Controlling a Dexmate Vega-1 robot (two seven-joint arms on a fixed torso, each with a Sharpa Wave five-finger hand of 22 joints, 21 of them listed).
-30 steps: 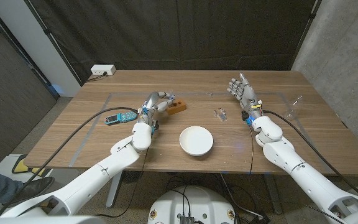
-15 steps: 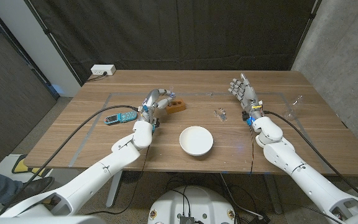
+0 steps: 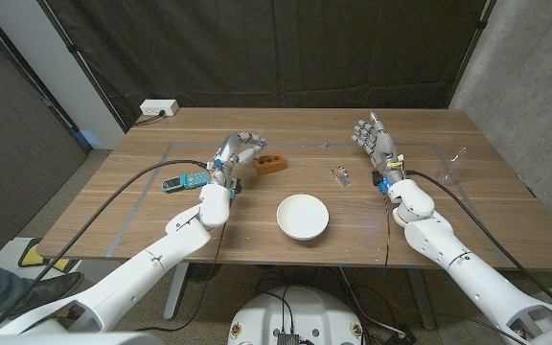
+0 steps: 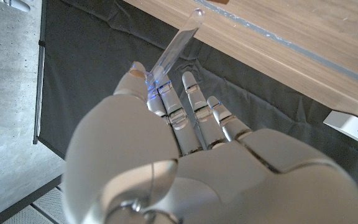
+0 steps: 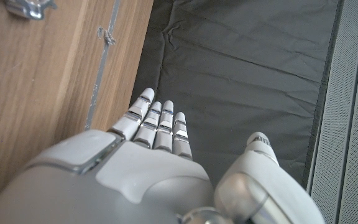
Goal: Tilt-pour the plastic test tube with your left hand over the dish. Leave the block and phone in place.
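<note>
Left hand [image 3: 235, 153] pinches the clear plastic test tube [image 4: 178, 43] between thumb and fingers, lifted off the table beside the wooden block [image 3: 270, 164]; grasp looks done, carry step is on; right hand [image 3: 376, 141] idle, fingers spread, holding nothing. Next: swing the tube across over the white dish [image 3: 303, 216], then tip; steer clear of the block and the phone [image 3: 185, 181].

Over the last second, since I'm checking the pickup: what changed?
The left hand, pinching the clear plastic test tube, has drawn back from the orange wooden block toward the robot's left. The block, the blue phone, the white round dish and the open right hand stayed put.
</note>
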